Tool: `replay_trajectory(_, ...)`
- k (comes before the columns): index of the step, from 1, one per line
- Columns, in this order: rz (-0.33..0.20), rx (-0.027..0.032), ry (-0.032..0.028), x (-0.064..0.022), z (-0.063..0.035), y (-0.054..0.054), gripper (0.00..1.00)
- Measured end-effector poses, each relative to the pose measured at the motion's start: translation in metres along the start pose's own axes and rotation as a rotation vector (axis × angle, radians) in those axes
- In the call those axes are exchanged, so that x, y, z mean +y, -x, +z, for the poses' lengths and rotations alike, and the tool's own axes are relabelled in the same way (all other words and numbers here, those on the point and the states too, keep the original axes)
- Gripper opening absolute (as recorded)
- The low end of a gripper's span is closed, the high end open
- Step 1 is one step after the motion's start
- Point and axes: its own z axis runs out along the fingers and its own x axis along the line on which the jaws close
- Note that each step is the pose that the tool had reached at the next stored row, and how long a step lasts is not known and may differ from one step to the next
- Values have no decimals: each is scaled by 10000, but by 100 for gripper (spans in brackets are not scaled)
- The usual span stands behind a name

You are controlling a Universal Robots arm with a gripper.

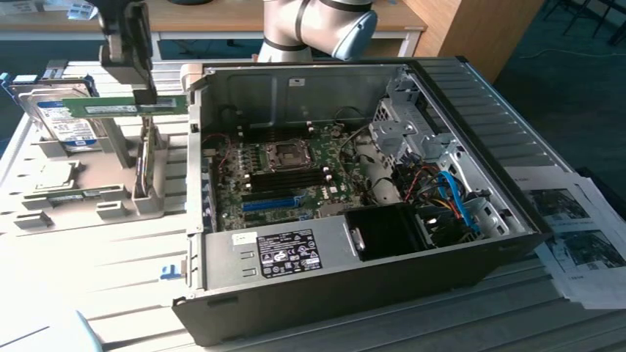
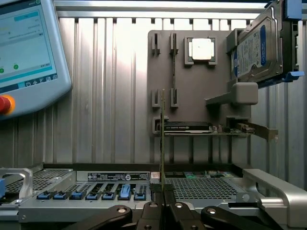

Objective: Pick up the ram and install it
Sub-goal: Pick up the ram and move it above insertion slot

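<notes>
- My claw [image 1: 145, 97] is clamped on the ram [image 1: 117, 108], holding it above the grey holder [image 1: 44, 154], by the holder's edge beside the computer case [image 1: 470, 110]
- I judge it light, stiff and fragile; grip 1 bare long edge, never the chips

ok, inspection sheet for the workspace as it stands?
surface: ribbed metal table
job's things: ram gripped, lifted off the holder, outside the open case
clutter: drive and CPU in holder; papers on the exterior view's right
hand: hand shut on ram, stick edge-on in the wrist view
cables: blue cables inside case; none loose on table
surroundings: pendant near holder
</notes>
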Motion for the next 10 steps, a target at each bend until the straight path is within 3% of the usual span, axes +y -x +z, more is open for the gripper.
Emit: replay_trajectory(10,0,0,0,-250,-6,5,12)
